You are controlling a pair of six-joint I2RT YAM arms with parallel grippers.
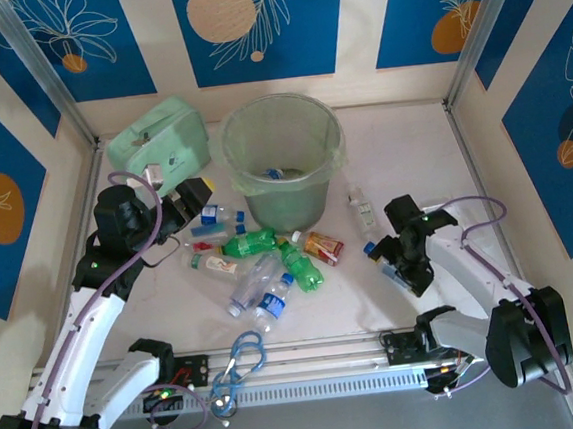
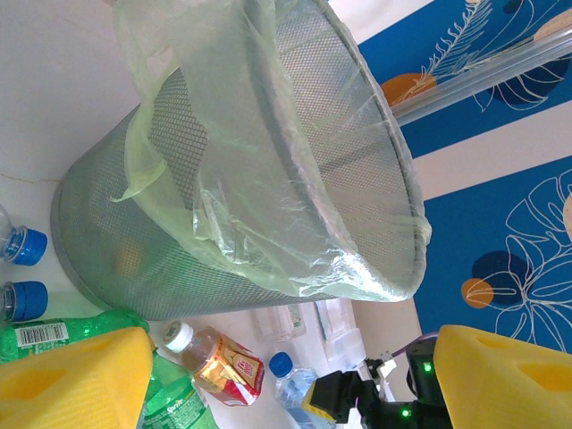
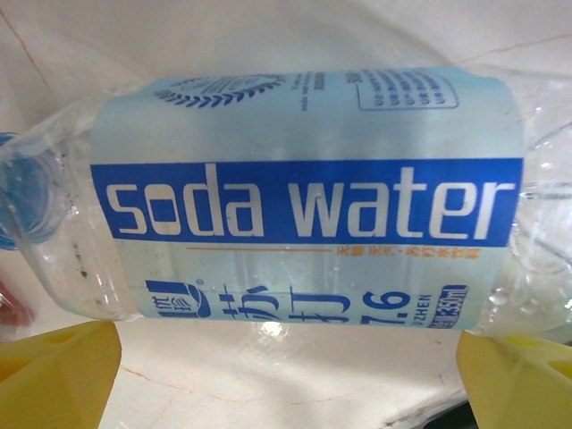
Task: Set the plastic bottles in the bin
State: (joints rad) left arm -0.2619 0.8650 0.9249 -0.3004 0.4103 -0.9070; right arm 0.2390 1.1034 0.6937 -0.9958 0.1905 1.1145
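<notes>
Your right gripper (image 3: 286,375) stands wide, one soda water bottle (image 3: 304,197) just ahead, bare table (image 3: 268,36) beyond; left gripper (image 2: 290,380) wide, facing one bin (image 2: 268,179).

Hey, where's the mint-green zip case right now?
In the top view, the mint-green zip case lies in the far-left part of the table, close beside the bin on the bin's left.

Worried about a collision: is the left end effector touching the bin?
Apart. The left wrist view shows the left end effector short of the bin, with bottles lying in the gap between.
</notes>
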